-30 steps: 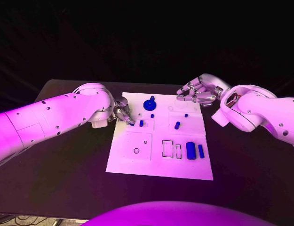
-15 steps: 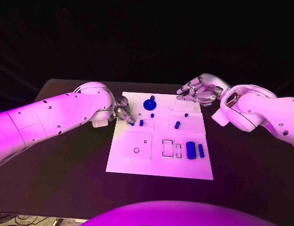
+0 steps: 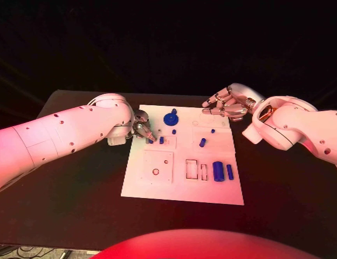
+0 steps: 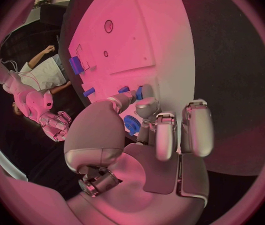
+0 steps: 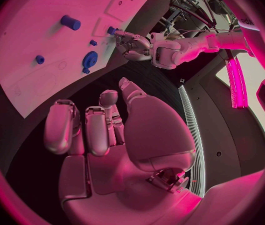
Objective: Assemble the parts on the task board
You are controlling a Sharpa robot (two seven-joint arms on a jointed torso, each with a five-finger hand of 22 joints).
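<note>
The white task board [image 3: 162, 186] lies in the middle of the table. My left hand [image 3: 141, 129] is at its left edge and pinches a small blue part [image 4: 140, 91] between thumb and a finger, low over the board. A second small blue part [image 3: 161, 140] stands just beside those fingertips. A blue gear [image 3: 171, 118] sits near the far edge. A blue cylinder [image 3: 203, 143], a blue block [image 3: 218, 171] and a thin blue bar [image 3: 229, 171] lie on the right half. My right hand [image 3: 229, 105] hovers over the board's far right corner and holds nothing, its fingers loosely apart [image 5: 95, 130].
Two tiny blue pegs [image 3: 174, 131] [image 3: 212, 130] stand near the gear. Outlined recesses [image 3: 192, 169] mark the board's near half. The black table [image 3: 75, 194] is bare on both sides of the board.
</note>
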